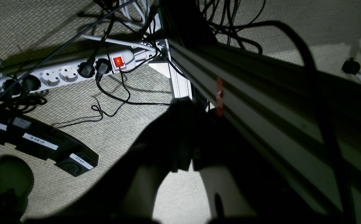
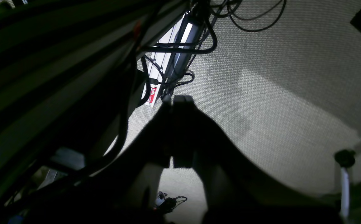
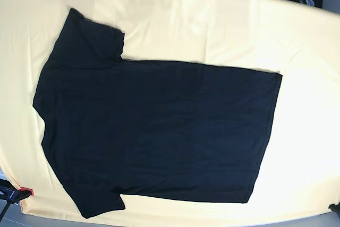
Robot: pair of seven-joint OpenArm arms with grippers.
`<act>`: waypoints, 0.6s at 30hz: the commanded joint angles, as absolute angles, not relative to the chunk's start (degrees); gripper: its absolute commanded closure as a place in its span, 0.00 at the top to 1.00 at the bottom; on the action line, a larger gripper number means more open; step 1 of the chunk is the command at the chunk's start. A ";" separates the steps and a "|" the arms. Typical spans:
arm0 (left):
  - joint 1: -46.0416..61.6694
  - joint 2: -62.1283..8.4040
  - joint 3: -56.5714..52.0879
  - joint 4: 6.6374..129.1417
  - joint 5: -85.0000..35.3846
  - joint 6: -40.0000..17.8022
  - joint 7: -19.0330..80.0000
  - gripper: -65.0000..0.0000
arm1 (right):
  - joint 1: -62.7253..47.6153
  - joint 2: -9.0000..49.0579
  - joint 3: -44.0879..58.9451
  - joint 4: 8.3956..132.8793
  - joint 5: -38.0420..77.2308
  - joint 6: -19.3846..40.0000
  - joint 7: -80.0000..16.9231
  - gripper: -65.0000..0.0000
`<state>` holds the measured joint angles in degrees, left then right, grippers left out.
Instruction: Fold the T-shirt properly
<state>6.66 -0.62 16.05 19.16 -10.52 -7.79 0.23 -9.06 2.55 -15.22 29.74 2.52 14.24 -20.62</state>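
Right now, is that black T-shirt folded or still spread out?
Spread out. The T-shirt lies flat on the pale yellow cloth, both sleeves and the hem showing, with no fold visible.

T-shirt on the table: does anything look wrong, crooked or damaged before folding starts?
Nothing stands out. The T-shirt lies flat and spread out on the yellow cloth, plain side up, both sleeves out, no bunching or tear visible.

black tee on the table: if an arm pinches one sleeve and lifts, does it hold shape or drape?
Likely drapes: the T-shirt lies fully flat against the table cloth, showing thin, limp fabric. Probably light for its spread, since it sits as a single flat layer. Pushing it may bunch it, and perhaps the pale yellow cloth too, rather than slide it whole.
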 commanded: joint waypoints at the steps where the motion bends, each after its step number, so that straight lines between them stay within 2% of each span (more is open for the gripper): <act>1: 6.68 -0.30 16.08 19.55 -10.55 -8.12 0.08 0.00 | -8.69 2.55 -15.11 30.65 2.50 15.14 -20.64 0.00; 18: 6.83 -0.30 16.08 19.55 -10.55 -8.12 0.05 0.00 | -8.69 2.55 -15.11 30.65 2.50 13.52 -20.62 0.00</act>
